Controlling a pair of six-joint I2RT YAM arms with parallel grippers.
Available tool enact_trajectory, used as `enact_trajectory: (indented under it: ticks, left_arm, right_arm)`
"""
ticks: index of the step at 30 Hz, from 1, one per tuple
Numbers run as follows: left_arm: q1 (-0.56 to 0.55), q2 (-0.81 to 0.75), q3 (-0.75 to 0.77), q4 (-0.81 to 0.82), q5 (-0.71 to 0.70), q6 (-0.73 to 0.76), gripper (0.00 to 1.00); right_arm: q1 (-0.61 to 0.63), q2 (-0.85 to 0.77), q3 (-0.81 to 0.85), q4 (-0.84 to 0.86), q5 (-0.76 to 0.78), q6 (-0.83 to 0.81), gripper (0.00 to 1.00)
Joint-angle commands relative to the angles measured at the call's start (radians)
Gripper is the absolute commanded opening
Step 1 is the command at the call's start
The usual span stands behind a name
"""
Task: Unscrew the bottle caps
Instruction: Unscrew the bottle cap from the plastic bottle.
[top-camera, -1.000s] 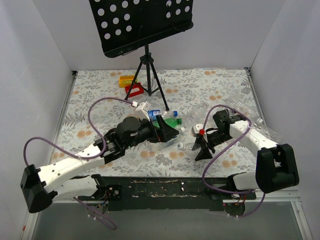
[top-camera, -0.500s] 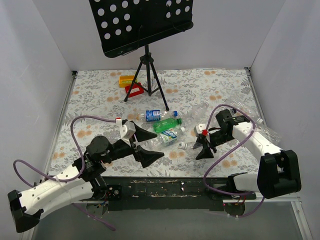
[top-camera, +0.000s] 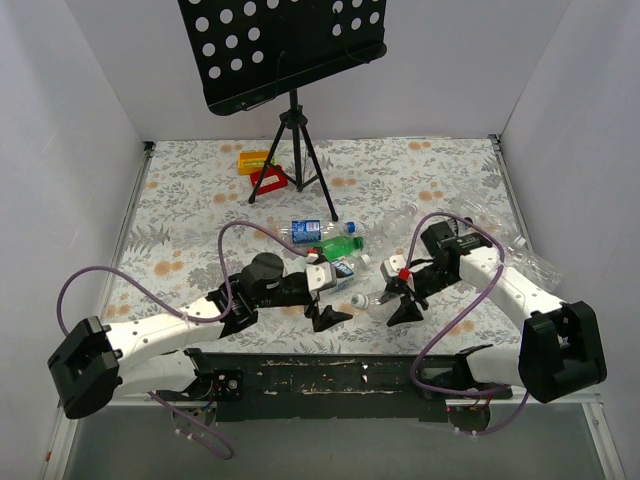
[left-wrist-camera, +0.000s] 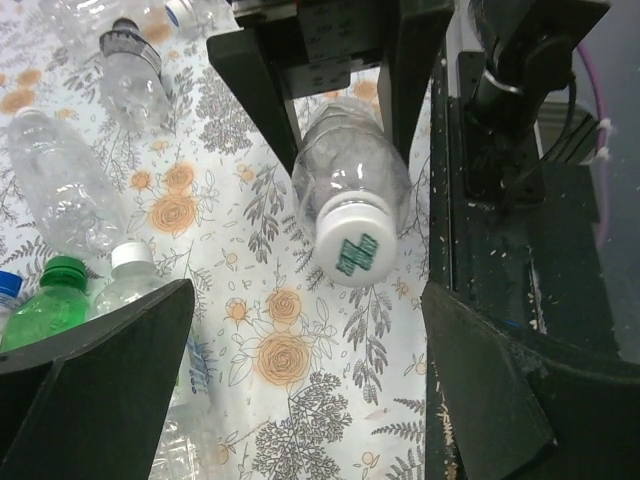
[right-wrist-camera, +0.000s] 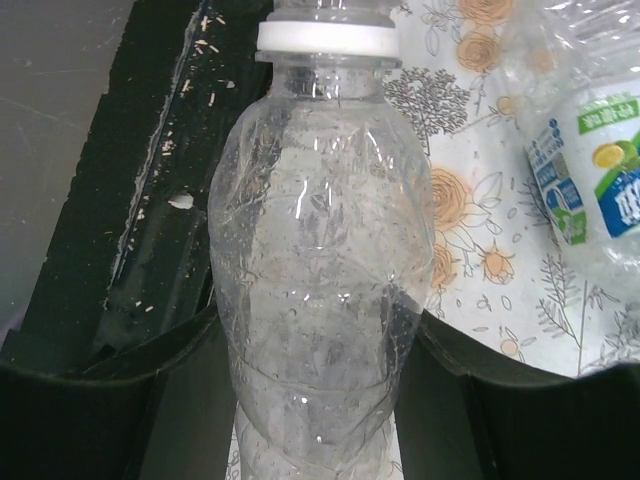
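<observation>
My right gripper (top-camera: 399, 296) (right-wrist-camera: 320, 400) is shut on the body of a clear bottle (top-camera: 380, 299) (right-wrist-camera: 320, 290) that lies level, neck pointing left. Its white bottle cap (top-camera: 358, 300) (left-wrist-camera: 352, 250) (right-wrist-camera: 325, 38) carries a green mark and faces my left gripper (top-camera: 330, 295) (left-wrist-camera: 300, 400). That gripper stands wide open just left of the cap, apart from it, with nothing between its fingers. Behind it lie a green bottle (top-camera: 335, 246) with a green cap (left-wrist-camera: 62, 272), a blue-labelled bottle (top-camera: 305, 229) and a labelled clear bottle (top-camera: 342, 268) (right-wrist-camera: 595, 170).
More clear bottles (top-camera: 480, 215) (left-wrist-camera: 60, 180) lie at the right and back. A black tripod stand (top-camera: 295, 150) rises at the back, with red and yellow blocks (top-camera: 262, 170) beside it. The table's dark front edge (top-camera: 330, 370) runs just below both grippers.
My left arm pulled back from the bottle pile, then came forward and right until its open gripper faces the held bottle's cap. The right gripper kept hold of its bottle.
</observation>
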Motion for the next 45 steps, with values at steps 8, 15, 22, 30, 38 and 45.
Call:
enact_trajectory:
  ticks: [8, 15, 22, 30, 38, 45]
  left_arm:
    - [0.002, 0.119, 0.048, 0.121, 0.096, 0.083, 0.91]
    - [0.002, 0.148, 0.068, 0.08, 0.168, 0.074, 0.81]
    - [0.002, 0.168, 0.069, 0.063, 0.187, 0.066, 0.73]
    - [0.008, 0.134, 0.053, 0.077, 0.174, 0.049, 0.65]
    - [0.012, 0.136, 0.043, 0.101, 0.179, 0.017, 0.53]
    - [0.013, 0.136, 0.042, 0.098, 0.173, 0.011, 0.4]
  right_arm:
    - [0.052, 0.028, 0.019, 0.011, 0.004, 0.025, 0.05]
    - [0.055, 0.045, 0.02, 0.018, 0.013, 0.038, 0.05]
    - [0.056, 0.054, 0.022, 0.018, 0.014, 0.042, 0.05]
    - [0.055, 0.056, 0.024, 0.018, 0.016, 0.044, 0.05]
    - [0.055, 0.058, 0.024, 0.021, 0.019, 0.044, 0.05]
    - [0.055, 0.059, 0.022, 0.021, 0.021, 0.047, 0.05]
